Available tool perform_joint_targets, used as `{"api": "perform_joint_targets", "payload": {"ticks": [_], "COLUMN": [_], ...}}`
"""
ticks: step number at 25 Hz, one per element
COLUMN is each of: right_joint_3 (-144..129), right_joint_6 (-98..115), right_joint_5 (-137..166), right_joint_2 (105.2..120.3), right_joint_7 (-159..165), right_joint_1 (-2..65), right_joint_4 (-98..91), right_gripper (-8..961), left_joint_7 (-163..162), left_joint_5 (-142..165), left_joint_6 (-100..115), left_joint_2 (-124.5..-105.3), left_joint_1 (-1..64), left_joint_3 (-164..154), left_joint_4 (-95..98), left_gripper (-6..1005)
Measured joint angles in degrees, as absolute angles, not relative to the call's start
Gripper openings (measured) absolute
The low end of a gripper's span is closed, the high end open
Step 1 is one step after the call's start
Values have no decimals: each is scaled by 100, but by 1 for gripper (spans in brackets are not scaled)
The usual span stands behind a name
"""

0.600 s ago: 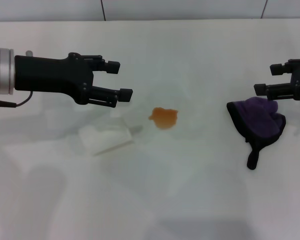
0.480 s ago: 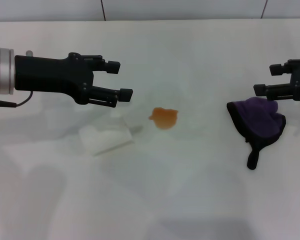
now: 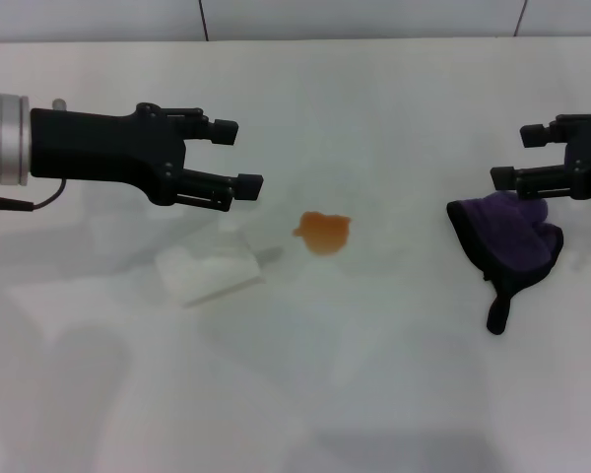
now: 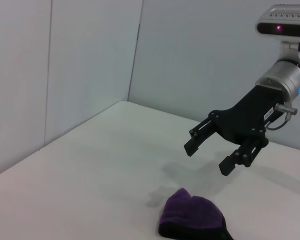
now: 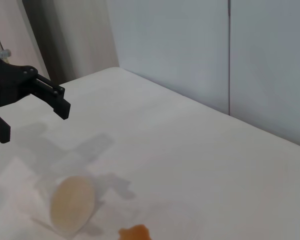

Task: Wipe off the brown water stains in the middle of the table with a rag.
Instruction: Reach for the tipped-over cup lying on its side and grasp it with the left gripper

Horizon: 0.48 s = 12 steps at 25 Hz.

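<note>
**Right end effector edges inward above the rag**

Since the earlier frame the right end effector [image 3: 520, 156] has shifted a little toward the middle of the surface [image 3: 374, 374] and slightly away from the robot; the left one has hardly stirred. Its fingers stand apart, holding nothing, and it hangs well above the far edge of the rag [image 3: 512, 236].

The rag lies crumpled on the robot's right side, its black tail trailing back toward the robot, so its long axis runs roughly near-to-far. The brown water stains [image 3: 323, 233] sit in the middle, well apart from the rag, on its left.

The left end effector [image 3: 238, 156], fingers likewise apart and empty, hovers over the left half, near a paper cup [image 3: 209, 268] lying on its side (its brownish inside shows in the right wrist view).

The right arm is plainly the nearer to the rag. The coming move looks like a descent toward the robot's side to close on the cloth, then a sweep leftward to the stain
</note>
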<state>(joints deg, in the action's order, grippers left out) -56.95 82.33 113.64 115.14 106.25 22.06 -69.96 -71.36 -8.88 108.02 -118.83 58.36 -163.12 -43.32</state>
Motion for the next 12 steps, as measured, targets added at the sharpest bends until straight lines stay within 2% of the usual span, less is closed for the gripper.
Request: {"api": "perform_joint_targets", "payload": {"ticks": [12], "right_joint_3": [-5673], "right_joint_6": [8232], "right_joint_5": [11355], "right_joint_2": [11511], "right_joint_7": [10637], "right_joint_1": [2183], "right_joint_4": [-6946], "right_gripper": [771], "left_joint_7": [-7136], "left_joint_5": [-911], "left_joint_6": [10802], "left_joint_2": [-11877], "left_joint_1": [5851], "left_joint_3": [-16312], "left_joint_4": [-4334], "left_gripper": [874]}}
